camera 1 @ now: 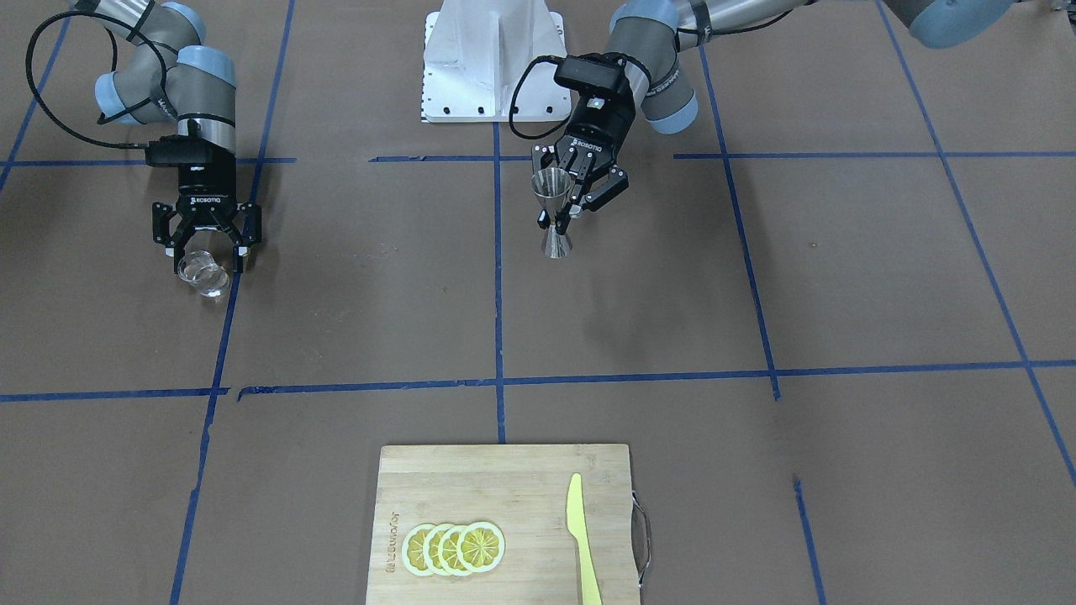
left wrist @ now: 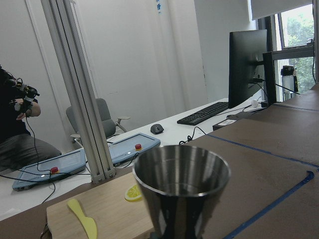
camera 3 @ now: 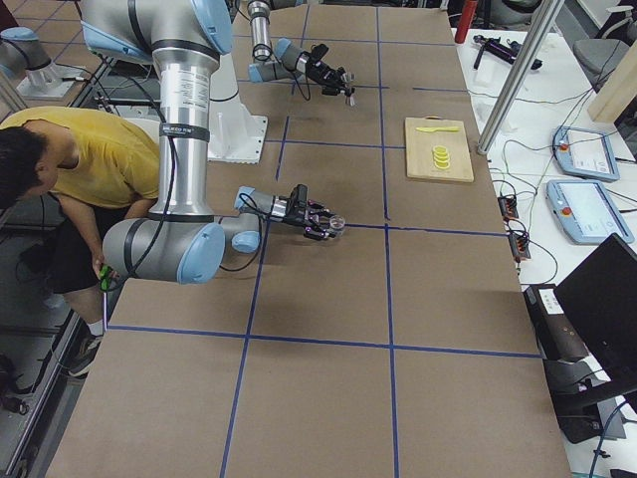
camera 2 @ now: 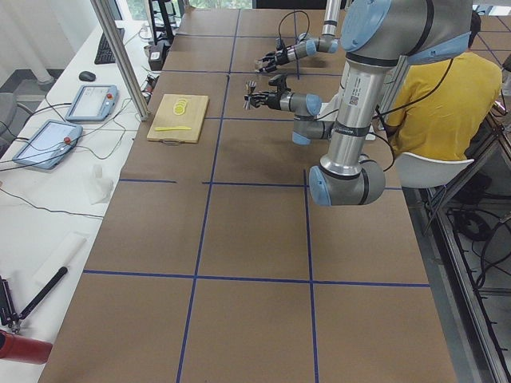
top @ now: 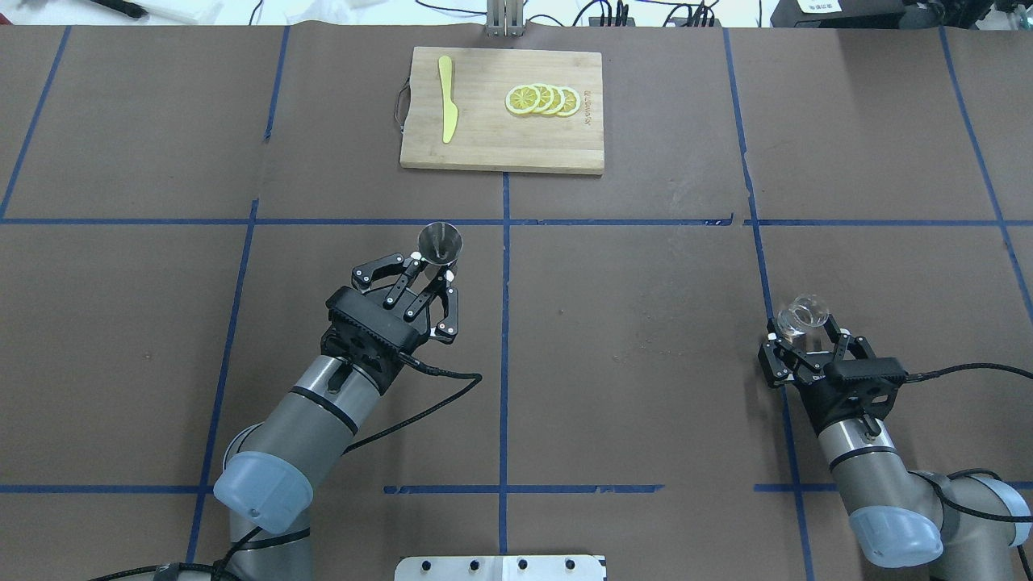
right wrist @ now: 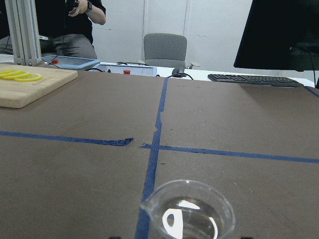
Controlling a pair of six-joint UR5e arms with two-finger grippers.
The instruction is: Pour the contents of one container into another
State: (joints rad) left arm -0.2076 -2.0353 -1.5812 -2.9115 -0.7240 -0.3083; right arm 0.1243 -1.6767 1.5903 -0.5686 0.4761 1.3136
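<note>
Left arm (top: 319, 403) and right arm (top: 851, 448) were the same build: brushed silver-grey tubes, dark grey joint housings, light blue round caps (top: 260, 486) on the joints, small lettering on the tubes. Left gripper (top: 432, 267) and right gripper (top: 807, 333) were matte black: two fingers on open linkage bars with bright pins, white pads at the tips, white ROBOTIQ lettering on the body. Black camera box (camera 1: 593, 74) on each wrist. Black cable (top: 448, 372) looped off each one. Base mount (camera 1: 492, 59) was white, ribbed, with a row of dark screw holes.
</note>
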